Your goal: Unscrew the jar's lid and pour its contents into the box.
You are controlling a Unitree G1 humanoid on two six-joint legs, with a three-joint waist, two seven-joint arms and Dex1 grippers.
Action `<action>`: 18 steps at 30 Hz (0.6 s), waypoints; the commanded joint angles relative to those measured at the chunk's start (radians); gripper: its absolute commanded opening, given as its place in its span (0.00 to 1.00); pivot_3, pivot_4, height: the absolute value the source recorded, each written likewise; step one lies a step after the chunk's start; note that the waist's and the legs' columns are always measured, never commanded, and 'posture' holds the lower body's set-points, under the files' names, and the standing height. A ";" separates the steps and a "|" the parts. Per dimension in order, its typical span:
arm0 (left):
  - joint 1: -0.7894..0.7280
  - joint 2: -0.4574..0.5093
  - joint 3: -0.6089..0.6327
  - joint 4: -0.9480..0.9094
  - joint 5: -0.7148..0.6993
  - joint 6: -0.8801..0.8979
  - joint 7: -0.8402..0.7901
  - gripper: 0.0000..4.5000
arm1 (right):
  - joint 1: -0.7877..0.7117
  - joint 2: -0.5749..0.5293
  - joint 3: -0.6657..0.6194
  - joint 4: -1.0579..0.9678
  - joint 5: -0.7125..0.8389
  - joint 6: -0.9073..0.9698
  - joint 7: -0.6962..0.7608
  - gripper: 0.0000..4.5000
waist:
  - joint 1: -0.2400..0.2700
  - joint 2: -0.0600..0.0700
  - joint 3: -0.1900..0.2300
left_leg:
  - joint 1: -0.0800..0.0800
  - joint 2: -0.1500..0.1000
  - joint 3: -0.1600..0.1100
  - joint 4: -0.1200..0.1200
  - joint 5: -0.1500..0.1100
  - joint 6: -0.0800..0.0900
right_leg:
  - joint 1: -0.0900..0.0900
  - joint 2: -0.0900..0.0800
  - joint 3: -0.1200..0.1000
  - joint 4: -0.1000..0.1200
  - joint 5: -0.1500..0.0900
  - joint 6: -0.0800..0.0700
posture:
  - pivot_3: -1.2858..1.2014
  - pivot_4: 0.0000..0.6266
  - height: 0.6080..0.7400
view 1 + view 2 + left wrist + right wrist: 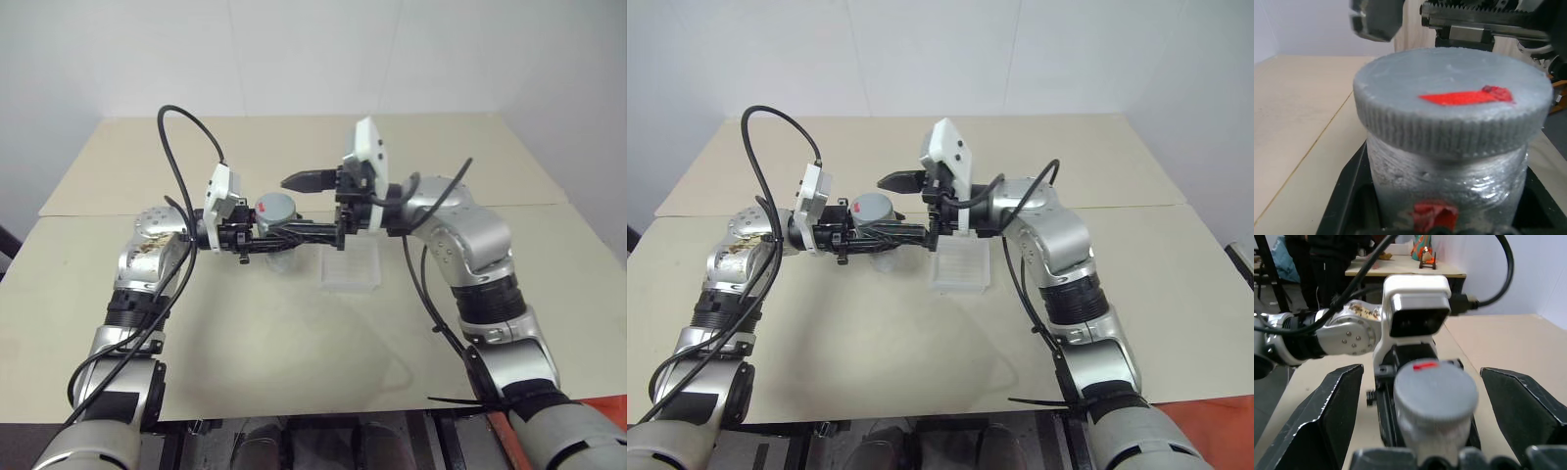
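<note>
I have the jar point(1449, 191) clamped in my left gripper point(257, 237), held above the table just beside the box point(351, 266), lid point(276, 208) still on. My right gripper point(1420, 396) stands wide open and holds nothing, its fingers point(1327, 406) straddling the lid without touching, as far as I can judge. I'd centre them on the ribbed rim, close squarely, then twist with the jar kept upright.

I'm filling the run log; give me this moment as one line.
left gripper: shut on jar | lid: still on | right gripper: open around lid | box: on table
</note>
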 commanded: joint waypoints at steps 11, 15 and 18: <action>-0.017 0.011 0.014 -0.034 -0.007 -0.012 0.000 0.45 | -0.033 0.026 0.003 0.026 -0.013 0.009 -0.015 0.99 | -0.002 0.000 0.000 | 0.000 0.000 0.000 0.000 0.000 0.000 | 0.000 0.000 0.000 0.000 0.000 0.000 | 0.52 0.24 1.00; -0.015 0.013 0.014 -0.037 -0.007 -0.010 0.000 0.45 | -0.033 0.029 0.003 0.027 -0.012 0.011 -0.012 0.99 | -0.002 0.000 0.000 | 0.000 0.000 0.000 0.000 0.000 0.000 | 0.000 0.000 0.000 0.000 0.000 0.000 | 0.52 0.24 1.00; -0.014 0.015 0.014 -0.040 -0.009 -0.008 0.000 0.45 | -0.034 0.029 0.002 0.027 -0.011 0.013 -0.011 0.99 | -0.002 0.000 0.000 | 0.000 0.000 0.000 0.000 0.000 0.000 | 0.000 0.000 0.000 0.000 0.000 0.000 | 0.52 0.24 1.00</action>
